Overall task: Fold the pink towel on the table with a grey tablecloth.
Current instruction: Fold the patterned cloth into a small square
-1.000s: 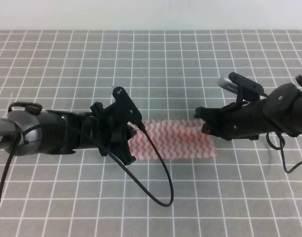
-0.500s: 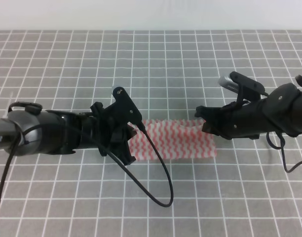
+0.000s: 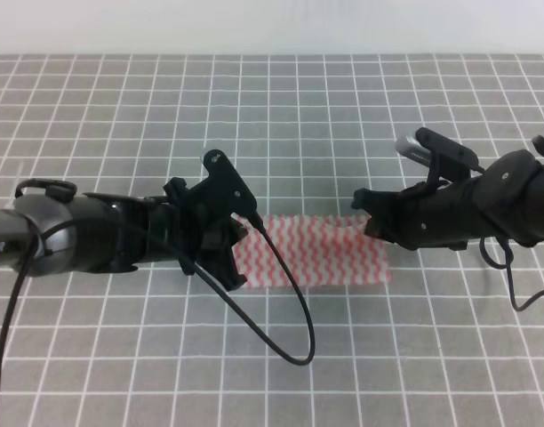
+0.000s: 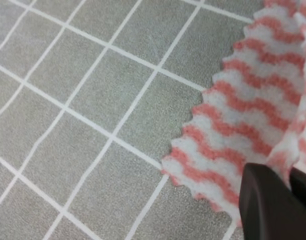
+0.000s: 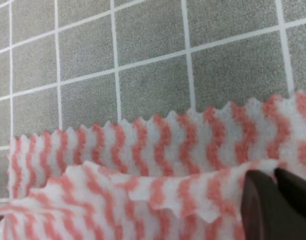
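Observation:
The pink towel (image 3: 312, 253), pink-and-white zigzag, lies as a long strip on the grey grid tablecloth (image 3: 272, 107) between my two grippers. My left gripper (image 3: 239, 238) is at its left end, shut on the towel's edge. In the left wrist view the gripper (image 4: 288, 172) pinches a raised fold of the towel (image 4: 233, 135). My right gripper (image 3: 368, 221) is at the towel's far right corner, shut on it. In the right wrist view the gripper (image 5: 273, 176) holds an upper layer of the towel (image 5: 143, 150) lifted over the lower layer.
A black cable (image 3: 285, 311) loops from the left arm down across the tablecloth in front of the towel. Another cable (image 3: 512, 285) hangs by the right arm. The tablecloth's far edge (image 3: 272, 55) meets a white wall.
Both arms have shifted very slightly. The towel's held edges have barely moved and both grips stay shut.

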